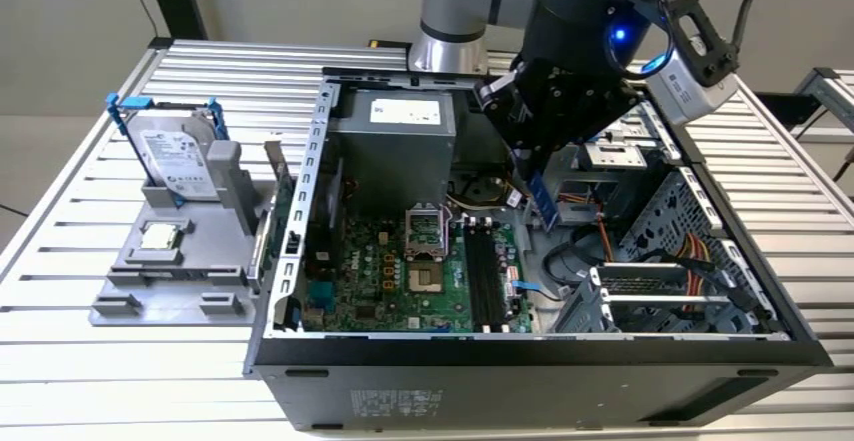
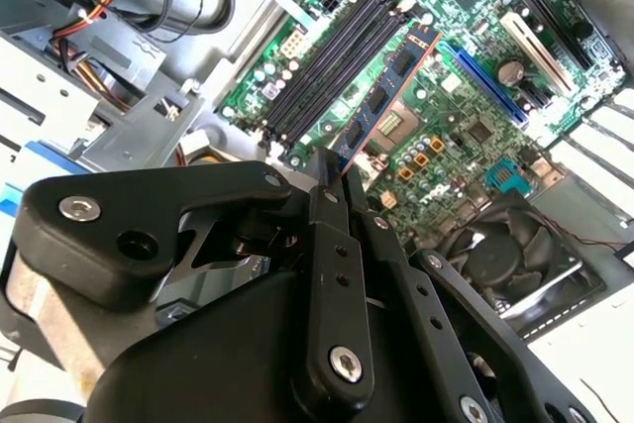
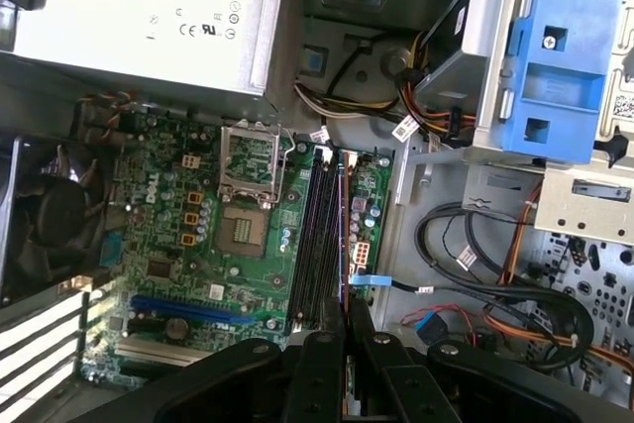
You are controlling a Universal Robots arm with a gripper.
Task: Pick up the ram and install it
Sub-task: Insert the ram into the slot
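The ram (image 1: 541, 201) is a narrow blue-green stick with dark chips. My gripper (image 1: 529, 169) is shut on its upper end and holds it on edge above the open computer case. In the second wrist view the ram (image 2: 381, 96) sticks out from between the black fingers (image 2: 330, 207) and hangs over the motherboard, slightly to one side of the long black memory slots (image 2: 332, 61). The ram is apart from those slots (image 1: 483, 279). In the first wrist view my gripper (image 3: 344, 322) hovers over the end of the slots (image 3: 315, 235).
The case's metal walls (image 1: 310, 176) ring the motherboard. Inside are a grey power supply (image 1: 395, 133), an empty CPU socket (image 1: 424, 236), a fan (image 2: 507, 247), loose cables (image 1: 694, 251) and a drive cage (image 1: 661, 296). Outside, a grey holder (image 1: 167, 291) carries a blue-framed hard drive (image 1: 174, 156) and a CPU chip (image 1: 160, 236).
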